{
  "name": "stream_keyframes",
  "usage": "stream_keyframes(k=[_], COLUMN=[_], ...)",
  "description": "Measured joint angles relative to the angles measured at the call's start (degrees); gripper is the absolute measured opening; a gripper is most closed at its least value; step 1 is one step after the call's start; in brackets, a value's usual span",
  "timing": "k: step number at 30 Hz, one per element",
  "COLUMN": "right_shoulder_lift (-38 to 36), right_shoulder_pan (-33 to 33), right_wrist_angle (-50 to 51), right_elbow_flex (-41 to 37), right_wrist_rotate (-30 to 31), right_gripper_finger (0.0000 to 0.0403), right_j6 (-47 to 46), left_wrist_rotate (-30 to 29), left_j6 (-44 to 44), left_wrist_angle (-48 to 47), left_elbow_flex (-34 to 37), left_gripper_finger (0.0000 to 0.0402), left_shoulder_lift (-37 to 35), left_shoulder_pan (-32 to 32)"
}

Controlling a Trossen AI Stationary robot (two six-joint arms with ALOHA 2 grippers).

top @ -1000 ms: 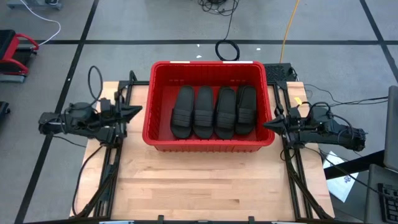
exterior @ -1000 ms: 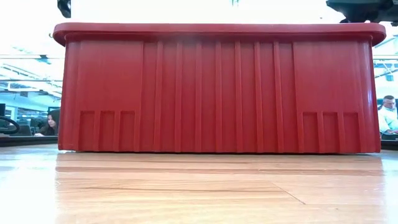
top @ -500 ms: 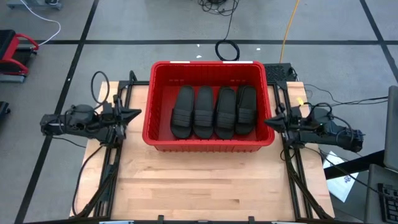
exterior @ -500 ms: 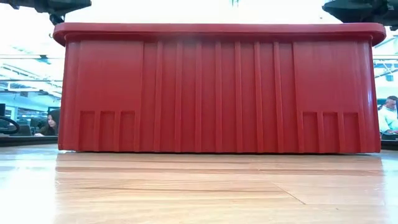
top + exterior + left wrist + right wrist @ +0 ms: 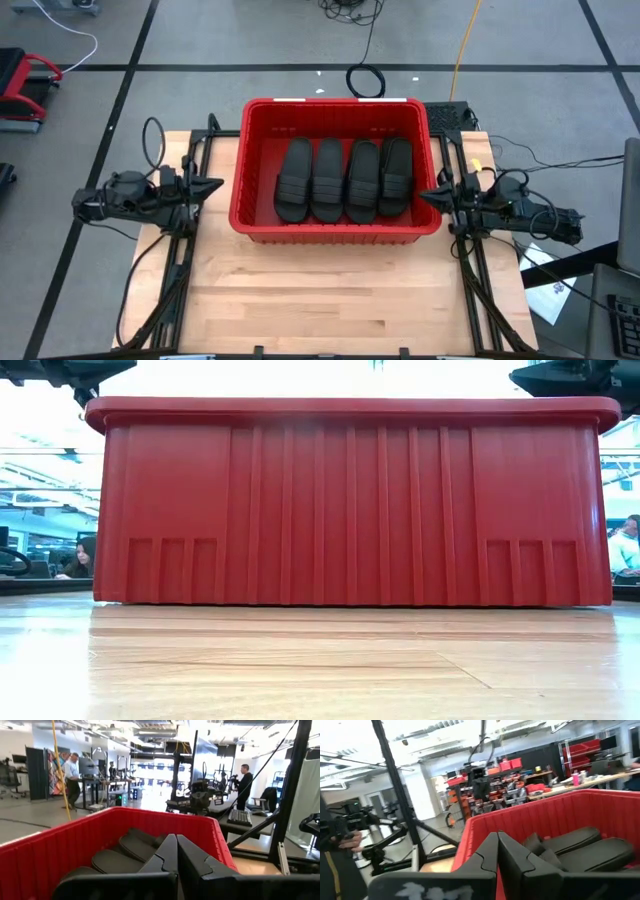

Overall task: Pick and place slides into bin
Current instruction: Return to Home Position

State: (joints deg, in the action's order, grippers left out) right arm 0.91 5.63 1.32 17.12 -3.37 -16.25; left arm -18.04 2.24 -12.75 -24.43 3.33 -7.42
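The red bin [image 5: 335, 232] stands at the table's far middle; the low view shows its ribbed wall [image 5: 350, 510]. Several black slides [image 5: 345, 180] lie side by side on its floor, also in the left wrist view [image 5: 127, 852] and the right wrist view [image 5: 580, 845]. My left gripper [image 5: 220, 183] is shut and empty just left of the bin's left wall; in its wrist view the fingertips [image 5: 176, 837] meet. My right gripper [image 5: 424, 195] is shut and empty over the bin's right wall [image 5: 497, 835].
Black frame rails [image 5: 185, 250] run along both table sides. Bare wooden tabletop [image 5: 330, 300] lies in front of the bin. Cables [image 5: 365, 80] lie on the floor beyond the far edge. People stand in the room behind [image 5: 72, 772].
My left arm has drawn back a little toward the table's left edge. My right gripper has shifted slightly toward the bin. My left gripper has sunk somewhat, judging by the low view. The bin and the slides have kept still.
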Motion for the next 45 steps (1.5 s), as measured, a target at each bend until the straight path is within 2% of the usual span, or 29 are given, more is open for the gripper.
stream_keyframes(k=[5, 20, 29, 39, 45], right_shoulder_lift=[0.00, 0.00, 0.00, 0.00, 0.00], right_shoulder_pan=[0.00, 0.00, 0.00, 0.00, 0.00], right_wrist_angle=[-0.02, -0.24, -0.17, -0.13, -0.11], right_elbow_flex=[-0.02, -0.02, -0.02, -0.02, -0.02], right_wrist_rotate=[0.59, 0.41, 0.37, 0.35, 0.35], right_gripper_finger=[0.0000, 0.0000, 0.0000, 0.0000, 0.0000], right_j6=[-0.08, -2.51, -2.56, -2.56, -2.56], left_wrist_rotate=[0.00, 1.81, 2.12, 2.10, 2.10], left_j6=[0.52, 4.40, 4.08, 1.03, 0.53], left_wrist_angle=[-3.00, -3.80, -4.20, -4.15, -4.15], left_elbow_flex=[0.00, -0.02, -0.04, -0.04, -0.04], left_gripper_finger=[0.0000, 0.0001, 0.0020, 0.0002, 0.0017], left_shoulder_lift=[-3.15, -3.08, -3.08, -3.08, -3.08], left_shoulder_pan=[0.00, -0.01, 0.00, 0.00, 0.00])
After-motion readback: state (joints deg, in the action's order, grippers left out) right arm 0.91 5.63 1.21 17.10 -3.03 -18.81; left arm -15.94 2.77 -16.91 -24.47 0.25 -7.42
